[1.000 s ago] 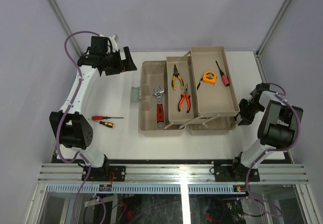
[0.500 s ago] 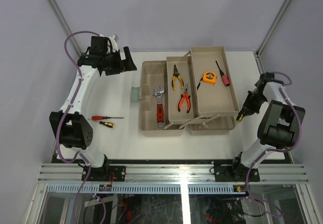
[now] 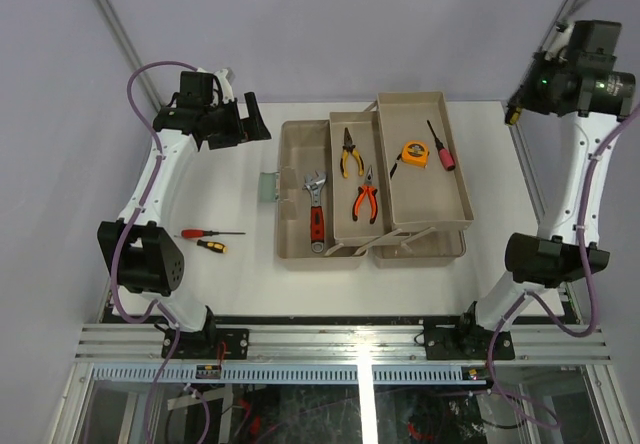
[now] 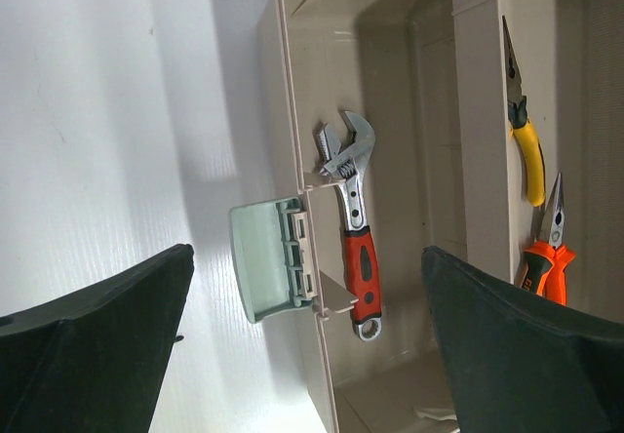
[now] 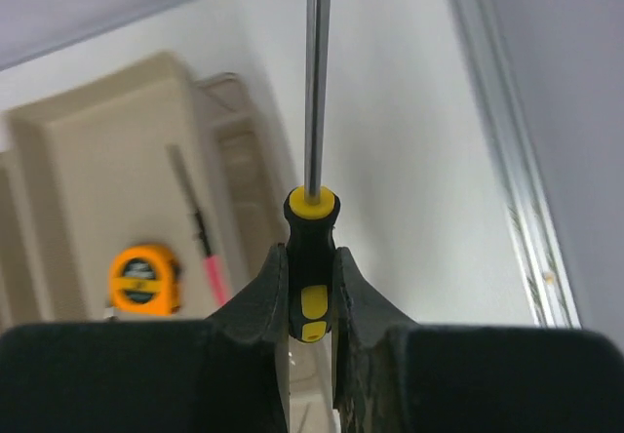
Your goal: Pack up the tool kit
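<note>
The beige toolbox (image 3: 296, 164) lies open mid-table with its fold-out trays spread. It holds a red-handled wrench (image 3: 316, 210), yellow pliers (image 3: 349, 154), orange pliers (image 3: 365, 200), an orange tape measure (image 3: 414, 154) and a pink-handled screwdriver (image 3: 441, 146). My right gripper (image 3: 517, 112) is raised high over the far right corner, shut on a black-and-yellow screwdriver (image 5: 312, 257) whose shaft points away from the jaws. My left gripper (image 3: 256, 124) hangs open above the table just left of the box's far left corner, with nothing between its fingers (image 4: 97, 345).
Two loose screwdrivers lie on the table left of the box, a red-handled one (image 3: 212, 233) and a short black-and-yellow one (image 3: 211, 247). A green latch (image 3: 267, 186) sticks out from the box's left wall. A metal frame rail (image 5: 517, 199) borders the table's right edge.
My right gripper shut on the black-and-yellow screwdriver at the table's right side and lifted it high toward the far right corner. The left arm stayed still.
</note>
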Action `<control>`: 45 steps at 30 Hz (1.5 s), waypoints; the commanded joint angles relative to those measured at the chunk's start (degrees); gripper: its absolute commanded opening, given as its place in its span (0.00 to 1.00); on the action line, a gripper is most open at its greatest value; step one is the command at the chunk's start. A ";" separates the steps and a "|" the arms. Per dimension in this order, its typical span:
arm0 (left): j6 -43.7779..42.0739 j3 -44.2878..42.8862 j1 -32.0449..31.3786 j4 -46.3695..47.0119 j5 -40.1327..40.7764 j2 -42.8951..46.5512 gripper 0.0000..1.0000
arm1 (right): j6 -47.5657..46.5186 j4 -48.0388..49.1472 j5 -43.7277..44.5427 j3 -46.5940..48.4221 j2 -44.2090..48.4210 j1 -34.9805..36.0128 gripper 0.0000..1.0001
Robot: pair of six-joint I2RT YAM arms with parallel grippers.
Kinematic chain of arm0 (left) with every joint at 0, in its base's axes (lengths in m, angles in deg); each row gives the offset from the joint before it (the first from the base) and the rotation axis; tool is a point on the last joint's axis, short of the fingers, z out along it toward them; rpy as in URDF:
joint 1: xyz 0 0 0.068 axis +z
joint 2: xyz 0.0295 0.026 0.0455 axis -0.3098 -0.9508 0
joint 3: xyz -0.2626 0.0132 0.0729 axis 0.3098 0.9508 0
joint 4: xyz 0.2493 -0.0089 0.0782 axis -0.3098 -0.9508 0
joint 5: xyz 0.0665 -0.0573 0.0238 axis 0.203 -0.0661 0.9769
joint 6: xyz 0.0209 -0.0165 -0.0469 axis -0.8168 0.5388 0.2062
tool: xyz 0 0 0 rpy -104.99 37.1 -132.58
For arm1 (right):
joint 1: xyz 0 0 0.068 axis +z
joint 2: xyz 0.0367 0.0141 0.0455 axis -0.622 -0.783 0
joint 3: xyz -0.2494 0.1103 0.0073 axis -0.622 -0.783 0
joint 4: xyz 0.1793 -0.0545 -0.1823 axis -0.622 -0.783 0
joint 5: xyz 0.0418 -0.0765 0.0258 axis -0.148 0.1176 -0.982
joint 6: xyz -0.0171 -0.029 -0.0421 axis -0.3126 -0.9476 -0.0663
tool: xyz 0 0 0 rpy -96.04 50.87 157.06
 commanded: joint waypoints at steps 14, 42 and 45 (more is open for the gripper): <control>-0.17 -0.01 0.50 1.19 0.13 1.02 1.00 | -3.02 -15.11 2.69 -3.39 -8.79 26.16 0.00; -2.30 4.55 0.52 -1.37 5.05 5.37 1.00 | -1.96 -13.61 3.65 -4.90 -9.07 27.22 0.62; -0.29 6.34 0.85 -2.95 11.16 6.18 1.00 | -1.98 -12.95 1.63 -2.73 -8.42 27.26 0.64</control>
